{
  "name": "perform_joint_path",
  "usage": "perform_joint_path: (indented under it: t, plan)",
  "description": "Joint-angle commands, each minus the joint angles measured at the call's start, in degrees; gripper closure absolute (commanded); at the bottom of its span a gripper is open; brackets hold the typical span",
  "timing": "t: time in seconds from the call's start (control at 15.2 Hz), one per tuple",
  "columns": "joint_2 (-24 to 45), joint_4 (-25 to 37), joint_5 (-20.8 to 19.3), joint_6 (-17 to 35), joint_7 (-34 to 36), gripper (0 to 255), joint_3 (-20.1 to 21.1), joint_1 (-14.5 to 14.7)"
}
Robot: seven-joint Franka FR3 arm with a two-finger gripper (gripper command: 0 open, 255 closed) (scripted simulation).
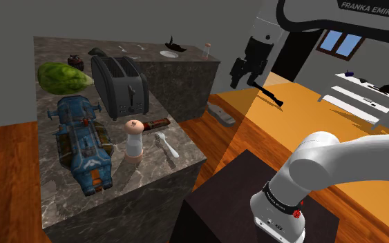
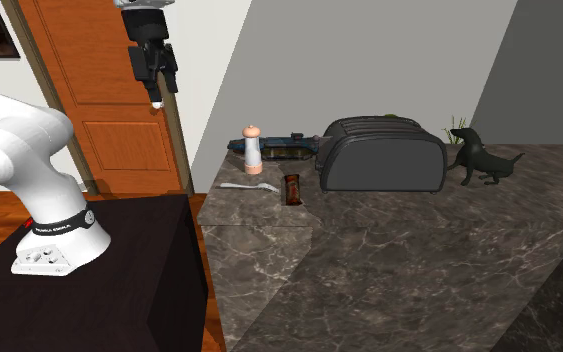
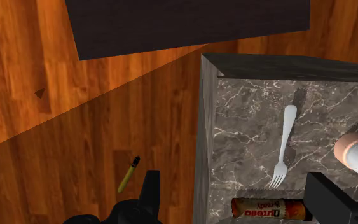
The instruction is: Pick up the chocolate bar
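- Stand [image 2: 119, 250]: a dark box on the wooden floor [image 3: 56, 121], set just beside the marble table [image 3: 247, 108].
- Pincer [image 3: 234, 184]: released, with both black fingers [image 3: 151, 191] standing apart and clasping nothing. It hangs high above the floor, beside the table's edge and well apart from everything on it. In the second exterior view it hangs in front of the orange door [image 2: 119, 110].
- Pen [image 3: 128, 174]: lies on the floor beside the table.
- Fork [image 3: 283, 146]: white, flat on the table near the edge, with its tines toward the chocolate bar [image 3: 269, 208] but not touching it.
- Chocolate bar: lies flat on the table close to the edge, between the fork and the toaster [image 2: 382, 155]. The wrapper is brown with a red-and-white label. The wrist view places it between the open fingers, well below them.
- Mill [image 1: 134, 140]: stands upright, near the bar.
- Toaster: dark grey, behind the bar.
- Dog figure [image 2: 481, 158]: black, beyond the toaster.
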Motion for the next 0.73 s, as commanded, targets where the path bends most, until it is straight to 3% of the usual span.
perform_joint_path:
  t: [0.0,0.66]
  plan:
    - [0.0,0.0,0.0,0.0,0.0,0,0.0,0.0]
    - [13.4,-2.5,6.4,15.2,26.9,0,12.8,-3.1]
